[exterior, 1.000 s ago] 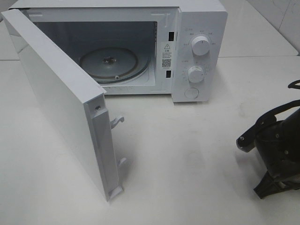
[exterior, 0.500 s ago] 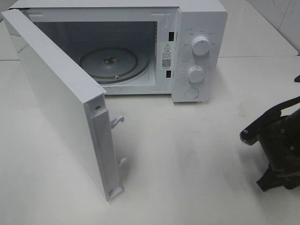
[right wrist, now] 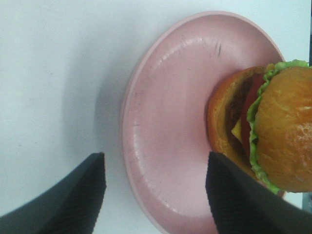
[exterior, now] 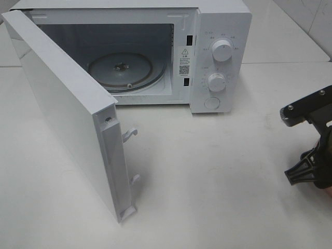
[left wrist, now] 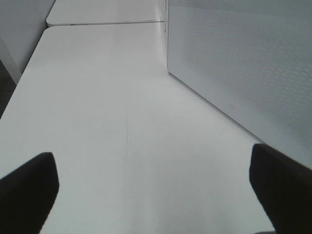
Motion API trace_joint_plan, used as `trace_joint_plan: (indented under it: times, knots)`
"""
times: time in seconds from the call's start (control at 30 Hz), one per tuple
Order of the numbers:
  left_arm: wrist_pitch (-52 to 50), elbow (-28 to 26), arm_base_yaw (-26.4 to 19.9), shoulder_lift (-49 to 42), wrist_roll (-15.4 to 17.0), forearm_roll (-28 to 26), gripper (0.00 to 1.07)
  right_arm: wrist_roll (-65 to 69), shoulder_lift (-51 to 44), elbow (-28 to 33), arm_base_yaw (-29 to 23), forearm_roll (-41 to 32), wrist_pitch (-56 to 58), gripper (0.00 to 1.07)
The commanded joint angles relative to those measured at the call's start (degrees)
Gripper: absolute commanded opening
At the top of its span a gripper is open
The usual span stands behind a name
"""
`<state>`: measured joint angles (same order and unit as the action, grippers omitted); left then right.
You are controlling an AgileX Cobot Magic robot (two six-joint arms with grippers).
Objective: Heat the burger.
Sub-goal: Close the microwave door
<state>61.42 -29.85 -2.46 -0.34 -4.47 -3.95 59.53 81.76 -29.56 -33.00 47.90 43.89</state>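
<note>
golden glossy burger (right wrist: 273,131), lettuce frill, on pink plate (right wrist: 165,131)

The burger (right wrist: 273,129) has a glossy, smooth golden-brown bun, frilly lettuce with a crinkled edge, and a shiny red slice under it. It sits on a pink plate (right wrist: 165,122) with a matt, papery look and fine scratches, lying partly between the right gripper's (right wrist: 155,192) fingers (right wrist: 78,200), which are dark, matt and finely ribbed. The table (left wrist: 107,112) ahead of the left gripper's (left wrist: 153,192) fingers is smooth, white, faintly sheened. The microwave (exterior: 218,57) is white, smooth painted metal or plastic; its turntable (exterior: 122,70) looks like clear glass. The door (left wrist: 243,63) beside the left fingers shows a fine dotted mesh.
</note>
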Motion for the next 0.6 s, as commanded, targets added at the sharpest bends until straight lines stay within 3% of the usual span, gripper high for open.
trace_joint_plan:
  times: [0.03, 0.07, 0.23, 0.3, 0.33, 0.47, 0.6]
  knots:
    - [0.11, 0.23, 0.00, -0.86, 0.23, -0.06, 1.00, -6.36, -3.04, -1.66, 0.17, -5.16, 0.34, 0.61]
    - [0.11, 0.23, 0.00, -0.86, 0.23, -0.06, 1.00, -12.55, -5.50, -3.38, 0.17, -9.91, 0.34, 0.61]
    - [0.11, 0.23, 0.00, -0.86, 0.23, -0.06, 1.00, -24.64, -9.22, -6.19, 0.17, -19.02, 0.34, 0.61]
    - [0.11, 0.23, 0.00, -0.86, 0.23, -0.06, 1.00, -33.92, -11.75, -7.73, 0.17, -26.70, 0.29, 0.63]
    - [0.11, 0.23, 0.00, -0.86, 0.23, -0.06, 1.00, -33.92, -11.75, -7.73, 0.17, -26.70, 0.29, 0.63]
    - [0.11, 0.23, 0.00, -0.86, 0.23, -0.06, 1.00, -48.19, -16.16, -8.82, 0.17, -38.79, 1.15, 0.73]
    - [0.11, 0.23, 0.00, -0.86, 0.23, -0.06, 1.00, -52.83, -18.85, -8.82, 0.17, -43.26, 2.46, 0.80]
